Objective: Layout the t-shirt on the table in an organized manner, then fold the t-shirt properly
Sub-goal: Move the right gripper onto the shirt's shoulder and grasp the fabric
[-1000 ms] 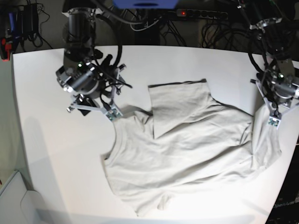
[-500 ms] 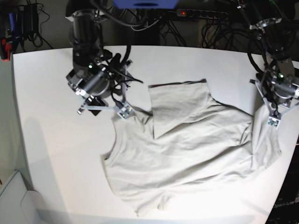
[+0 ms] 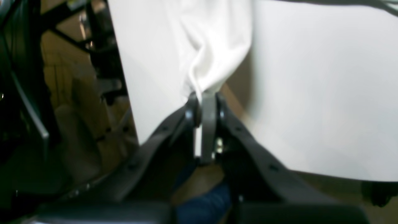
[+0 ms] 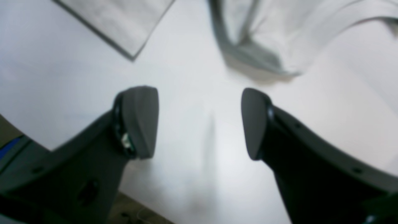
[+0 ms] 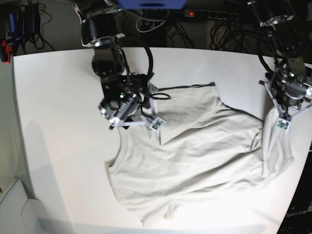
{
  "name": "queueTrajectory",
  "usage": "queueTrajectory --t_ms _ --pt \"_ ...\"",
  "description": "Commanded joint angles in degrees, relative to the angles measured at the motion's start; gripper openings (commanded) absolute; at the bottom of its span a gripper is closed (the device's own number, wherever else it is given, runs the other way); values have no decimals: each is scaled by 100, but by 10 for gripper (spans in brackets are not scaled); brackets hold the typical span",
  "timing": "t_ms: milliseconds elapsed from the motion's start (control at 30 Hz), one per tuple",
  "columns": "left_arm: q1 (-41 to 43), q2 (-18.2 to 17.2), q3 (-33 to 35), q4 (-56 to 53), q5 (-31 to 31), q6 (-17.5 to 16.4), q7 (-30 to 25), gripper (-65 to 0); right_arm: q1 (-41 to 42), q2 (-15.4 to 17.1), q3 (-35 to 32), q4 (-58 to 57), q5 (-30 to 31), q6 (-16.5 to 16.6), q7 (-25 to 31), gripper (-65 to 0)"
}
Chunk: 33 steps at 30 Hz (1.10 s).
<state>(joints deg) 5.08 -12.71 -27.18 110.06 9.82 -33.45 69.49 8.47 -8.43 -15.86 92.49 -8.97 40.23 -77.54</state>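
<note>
Grey-beige t-shirt (image 5: 195, 151) edge (blurred) between left gripper's (image 3: 203, 102) pinched fingers (image 3: 209, 118).

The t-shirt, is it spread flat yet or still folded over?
Still partly folded. The t-shirt has a flap doubled over near its top, and the left claw pinches one edge up off the table.

The plain light grey-beige t-shirt (image 5: 195, 151) is soft, matt cloth, creased and wrinkled, with a darker stitched hem. The large white table (image 5: 53, 112) looks smooth and matt, with only a faint sheen. The right gripper's dark fingers (image 4: 140, 121) look like matt plastic with smooth grey pads; blur leaves that uncertain.
</note>
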Motion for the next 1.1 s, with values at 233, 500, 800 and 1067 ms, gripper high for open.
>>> queueTrajectory --t_ms 233,500,800,1067 --pt "208 80 -3 66 42 9 -527 -650 151 -57 -353 136 313 -23 866 -228" --pt "208 80 -3 102 77 9 -475 -650 705 -57 -326 -497 981 -23 1165 -228" --pt "217 89 -3 119 86 9 -475 -650 995 -57 -326 -1605 1174 -23 2141 -228" --pt "191 89 23 110 77 9 -510 -650 1470 -57 227 -2502 1148 -23 2598 -228"
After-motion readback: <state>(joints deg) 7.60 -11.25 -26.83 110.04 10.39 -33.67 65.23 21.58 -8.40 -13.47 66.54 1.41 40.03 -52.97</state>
